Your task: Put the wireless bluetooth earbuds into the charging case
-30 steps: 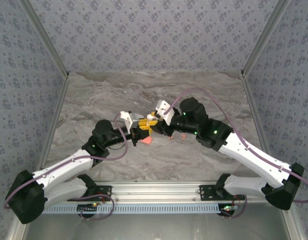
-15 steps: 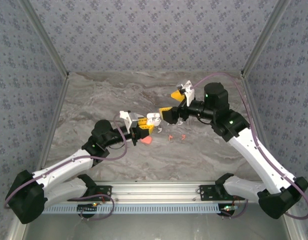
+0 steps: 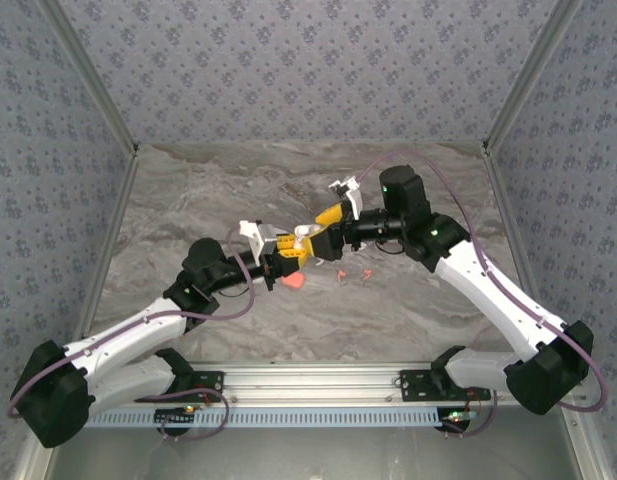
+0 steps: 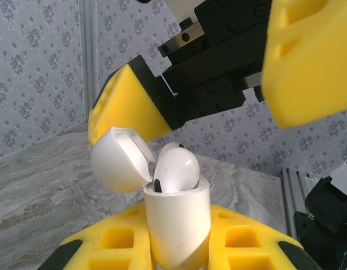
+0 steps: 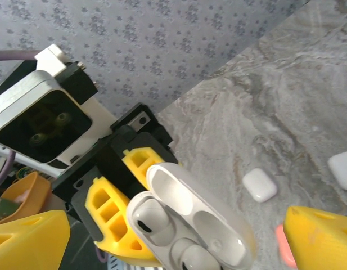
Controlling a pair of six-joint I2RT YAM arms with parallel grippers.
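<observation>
Nudging the lid [image 4: 120, 160] shut with the wide-open right gripper [image 4: 218, 79] may jam a possibly half-seated earbud [image 4: 176, 169]; the left gripper [image 3: 291, 256] clamps the case [image 4: 179, 222].

Bright, even light; close foreground blurs in wrist views.

Stems of the earbuds [image 4: 176, 167] hidden inside the open case [image 4: 179, 225]

The top camera looks down on the table [image 3: 188, 180] from behind; both wrist cameras closely face one open case [image 4: 176, 225].
</observation>
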